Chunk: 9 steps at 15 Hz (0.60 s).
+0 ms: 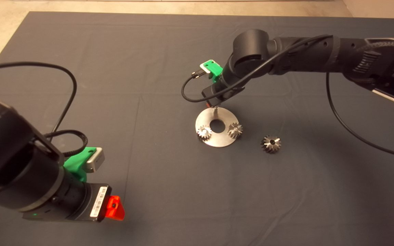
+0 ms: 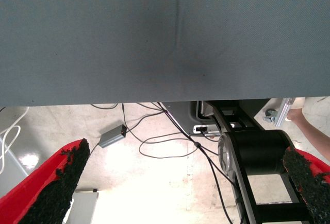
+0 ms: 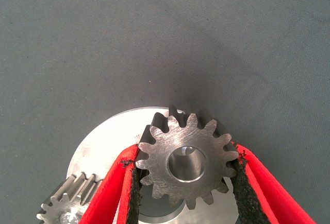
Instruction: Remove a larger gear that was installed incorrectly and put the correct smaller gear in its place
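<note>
The left gripper [image 1: 115,208] waits at the near left, fingers spread. At centre, the right gripper [image 3: 186,183] pinches the smaller gear [image 3: 188,159] above the disc's [image 1: 217,118] far edge. The larger gear [image 1: 271,144] lies on the mat [image 1: 149,102], right of the disc.

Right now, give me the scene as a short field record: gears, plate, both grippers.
smaller gear: clamped in the right gripper, held above the round plate
larger gear: lying on the mat, apart from the plate, on its right in the head view
plate: holds two shiny small gears, bare pin at its far edge
left gripper: open, parked at the mat's near left edge
</note>
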Motion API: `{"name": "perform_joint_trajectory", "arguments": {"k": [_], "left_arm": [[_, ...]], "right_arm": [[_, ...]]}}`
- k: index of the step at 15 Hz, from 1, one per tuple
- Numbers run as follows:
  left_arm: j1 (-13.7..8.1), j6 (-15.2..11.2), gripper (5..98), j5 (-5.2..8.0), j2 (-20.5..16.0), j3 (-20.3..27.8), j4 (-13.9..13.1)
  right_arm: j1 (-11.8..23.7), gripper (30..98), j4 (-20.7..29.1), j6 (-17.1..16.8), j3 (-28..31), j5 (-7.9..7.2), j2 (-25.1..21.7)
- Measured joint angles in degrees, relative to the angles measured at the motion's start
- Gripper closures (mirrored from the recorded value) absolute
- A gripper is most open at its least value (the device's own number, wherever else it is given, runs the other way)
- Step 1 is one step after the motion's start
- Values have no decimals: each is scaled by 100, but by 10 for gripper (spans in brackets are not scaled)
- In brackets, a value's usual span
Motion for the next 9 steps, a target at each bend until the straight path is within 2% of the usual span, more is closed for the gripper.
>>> {"name": "perform_joint_trajectory", "arguments": {"k": [2,6,9], "left_arm": [[0,0,61,0,0,0,0],[0,0,61,0,0,0,0],[0,0,61,0,0,0,0]], "right_arm": [[-11,892,0,-1,0,-9,-40],[-10,892,0,0,28,-212,-112],[-10,892,7,-1,83,-236,-101]]}}
